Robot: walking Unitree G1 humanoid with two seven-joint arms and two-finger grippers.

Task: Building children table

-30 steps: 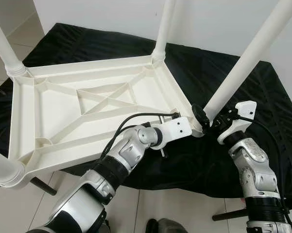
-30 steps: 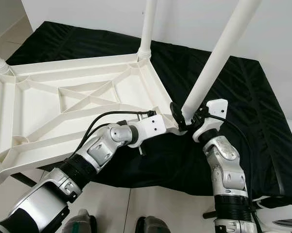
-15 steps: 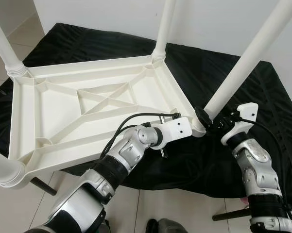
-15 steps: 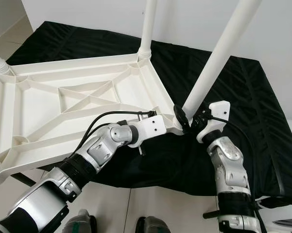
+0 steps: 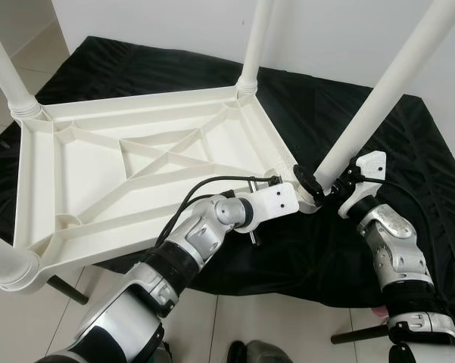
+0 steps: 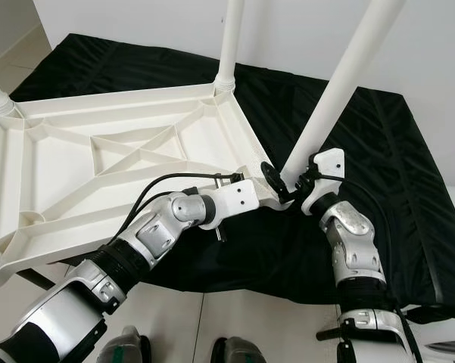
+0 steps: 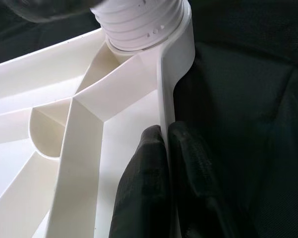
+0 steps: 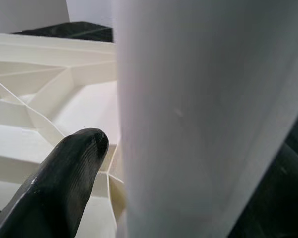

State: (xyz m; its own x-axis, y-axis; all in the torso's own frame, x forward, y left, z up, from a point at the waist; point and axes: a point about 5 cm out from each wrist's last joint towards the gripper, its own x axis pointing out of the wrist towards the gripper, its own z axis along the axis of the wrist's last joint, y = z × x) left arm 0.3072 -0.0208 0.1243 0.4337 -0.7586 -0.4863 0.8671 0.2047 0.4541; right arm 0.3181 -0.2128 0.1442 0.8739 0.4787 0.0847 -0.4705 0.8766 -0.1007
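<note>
right claw [image 5: 323, 184] moved in, open around leg [image 5: 378, 98] base | left claw [image 7: 161, 148] pinching tabletop rim [image 7: 167, 94]

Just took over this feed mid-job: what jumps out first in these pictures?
An upside-down white table top lies on a black cloth, ribbed underside up, with white legs standing from its corners. At the near right corner, the right gripper is open around the base of a leg that leans away to the right. The left gripper pinches the table's rim just beside that corner socket.
</note>
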